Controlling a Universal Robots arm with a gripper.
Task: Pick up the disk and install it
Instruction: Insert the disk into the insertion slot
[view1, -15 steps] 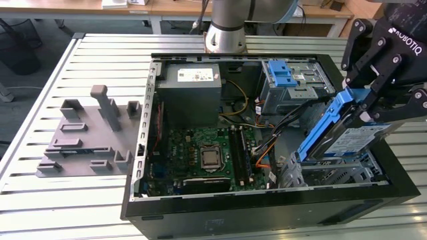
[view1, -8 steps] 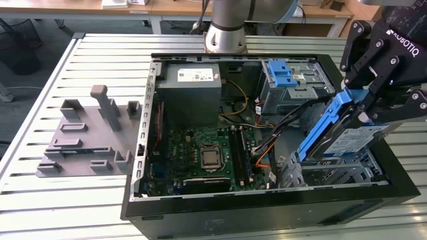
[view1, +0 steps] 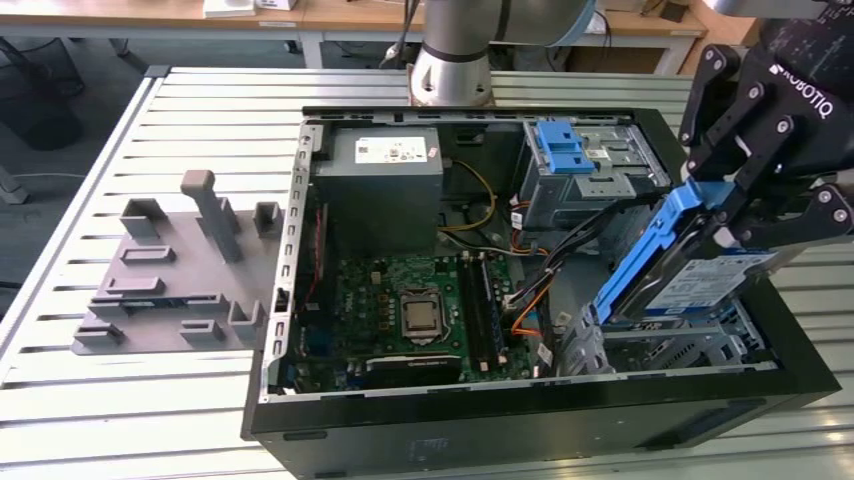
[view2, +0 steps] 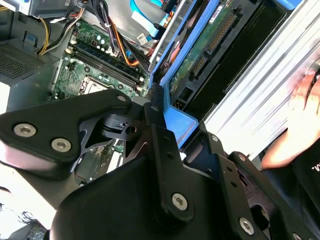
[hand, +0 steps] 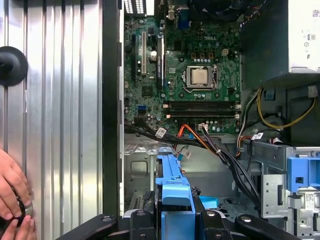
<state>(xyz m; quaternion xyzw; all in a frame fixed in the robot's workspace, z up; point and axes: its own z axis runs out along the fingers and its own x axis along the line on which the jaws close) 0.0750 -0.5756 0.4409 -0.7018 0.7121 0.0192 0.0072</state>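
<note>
One black gripper (view1: 763, 222) tight on one blue-framed disk (view1: 691, 285), tilted on edge over one open computer case (view1: 534, 415)

Bright, even light fills the exterior view; the ribbed metal table (view1: 200, 420) gleams pale toward eight o'clock, while the computer case (view1: 534, 425) holds soft shadow inside.

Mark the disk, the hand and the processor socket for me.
disk (view1: 697, 283), exterior view, on its white-and-blue label.
hand (view1: 751, 215), exterior view, midway between its fingertips, shut on the disk.
processor socket (view1: 420, 312), exterior view, on its metal centre.
</note>
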